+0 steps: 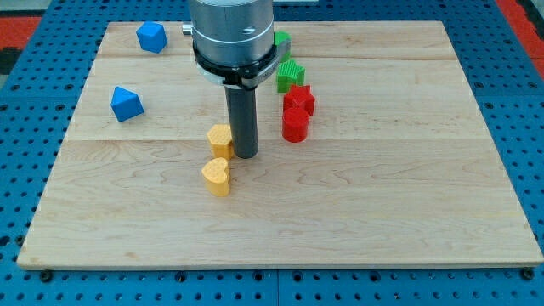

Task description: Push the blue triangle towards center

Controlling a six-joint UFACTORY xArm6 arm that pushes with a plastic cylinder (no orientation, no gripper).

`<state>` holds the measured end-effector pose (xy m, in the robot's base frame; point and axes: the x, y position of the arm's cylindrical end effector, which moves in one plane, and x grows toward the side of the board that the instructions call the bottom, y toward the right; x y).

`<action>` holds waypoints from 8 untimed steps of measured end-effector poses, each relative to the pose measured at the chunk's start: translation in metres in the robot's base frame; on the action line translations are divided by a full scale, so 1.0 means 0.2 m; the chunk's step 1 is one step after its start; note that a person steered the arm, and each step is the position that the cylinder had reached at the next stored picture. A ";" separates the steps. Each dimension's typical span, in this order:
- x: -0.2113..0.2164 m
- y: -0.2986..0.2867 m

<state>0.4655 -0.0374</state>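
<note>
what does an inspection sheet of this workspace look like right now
surface: wooden board, flat, lying on a blue pegboard
job's things: two blue blocks at the view's left, one near the top edge, one lower; which is the triangle I cannot tell
clutter: yellow block, yellow heart, red star, red block, two green blocks
grippers: none; my tip just right of the yellow block, far from both blue blocks
cables: nothing seen
surroundings: red patches at the view's top corners
</note>
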 end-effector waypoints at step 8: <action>-0.50 -0.82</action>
<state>0.3655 -0.2007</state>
